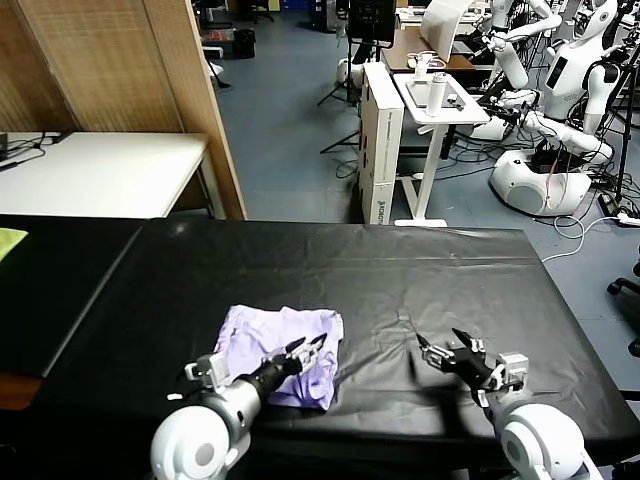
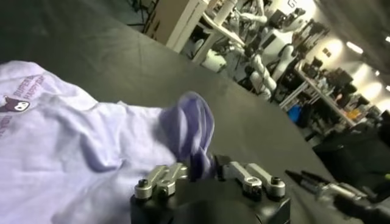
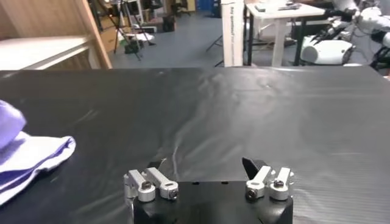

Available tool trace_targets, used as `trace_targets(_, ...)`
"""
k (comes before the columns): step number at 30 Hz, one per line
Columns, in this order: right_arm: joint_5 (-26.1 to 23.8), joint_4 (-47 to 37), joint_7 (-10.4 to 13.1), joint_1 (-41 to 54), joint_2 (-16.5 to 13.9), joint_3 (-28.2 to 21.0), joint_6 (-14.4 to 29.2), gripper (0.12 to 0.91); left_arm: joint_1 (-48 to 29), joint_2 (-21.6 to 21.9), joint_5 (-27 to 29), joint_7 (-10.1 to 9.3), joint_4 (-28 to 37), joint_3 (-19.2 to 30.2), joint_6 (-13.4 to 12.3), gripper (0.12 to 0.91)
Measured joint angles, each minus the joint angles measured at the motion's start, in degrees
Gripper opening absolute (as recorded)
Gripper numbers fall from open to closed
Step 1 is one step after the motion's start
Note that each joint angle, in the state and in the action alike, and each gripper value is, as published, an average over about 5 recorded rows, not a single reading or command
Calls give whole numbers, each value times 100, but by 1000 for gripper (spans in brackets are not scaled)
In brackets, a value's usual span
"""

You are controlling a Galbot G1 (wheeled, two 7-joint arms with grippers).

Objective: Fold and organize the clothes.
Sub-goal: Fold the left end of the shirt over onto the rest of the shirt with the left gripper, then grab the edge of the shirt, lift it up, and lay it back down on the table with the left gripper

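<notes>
The clothes are one pale lavender T-shirt, lying folded into a rumpled bundle on the black table, left of centre near the front. A purple print shows on one part of the T-shirt. My left gripper is at the bundle's right edge, its jaws parted. In the left wrist view a raised fold of the cloth stands between the fingers of the left gripper. My right gripper hovers open over bare table to the right, with nothing in it. The shirt's edge lies well apart from it.
A yellow-green cloth scrap lies at the far left edge. A white table and a wooden partition stand behind on the left. Carts and other robots fill the room beyond the black table's far edge.
</notes>
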Motion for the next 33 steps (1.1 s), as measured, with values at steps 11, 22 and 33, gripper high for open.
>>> trace_targets(11,258,98,-280,688,-456,-1014,32,907,25,361,29,40,-278,-625,-15,907)
trace_targets(22,42,422,-635,1018,-880,-2207,191,907,118,489,273,62,-218,-931,-186,907)
trace_targets(33,-739,670,-1017,954,-1189,-2763,538,907,132,422,398,118,-111,-919,-218,907)
